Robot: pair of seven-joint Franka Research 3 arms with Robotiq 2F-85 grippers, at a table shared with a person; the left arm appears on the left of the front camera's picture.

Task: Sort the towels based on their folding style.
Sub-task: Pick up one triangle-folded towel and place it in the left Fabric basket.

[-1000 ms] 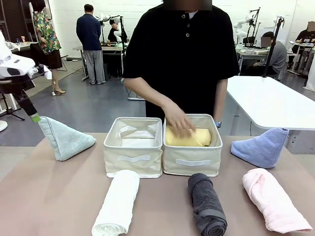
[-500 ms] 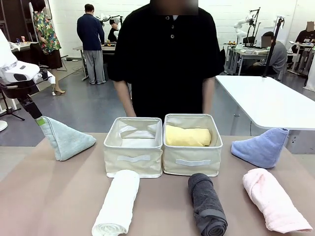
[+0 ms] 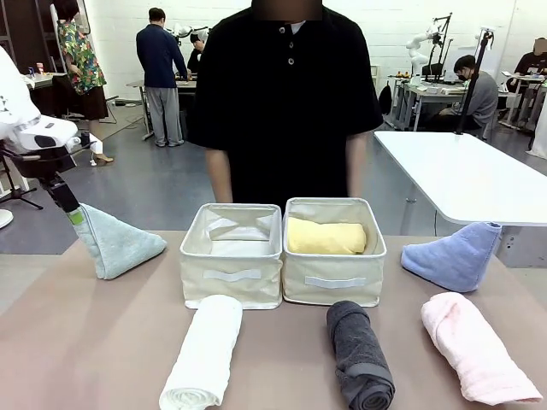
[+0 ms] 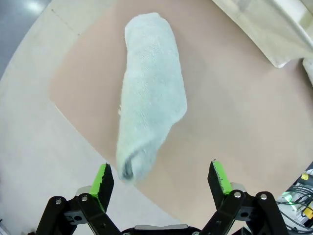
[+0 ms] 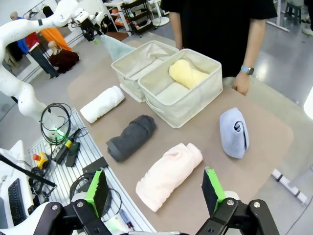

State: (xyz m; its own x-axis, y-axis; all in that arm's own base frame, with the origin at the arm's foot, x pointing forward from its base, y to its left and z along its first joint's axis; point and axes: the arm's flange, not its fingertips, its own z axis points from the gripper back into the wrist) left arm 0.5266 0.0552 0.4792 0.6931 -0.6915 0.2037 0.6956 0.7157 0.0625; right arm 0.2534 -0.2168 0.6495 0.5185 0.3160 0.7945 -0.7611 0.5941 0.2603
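hovering spread left claw (image 4: 160,169) over pale teal towel (image 4: 149,98), its near end beside one finger.

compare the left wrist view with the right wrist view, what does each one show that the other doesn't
Left wrist view: a close look down on the pale teal cone towel, with the open left gripper at its near end.
Right wrist view: the open right gripper above the pink roll, plus the dark grey roll, white roll, light blue cone, the yellow roll in a basket, and the person's hand.
Both: the teal towel, the other cream basket, the table.
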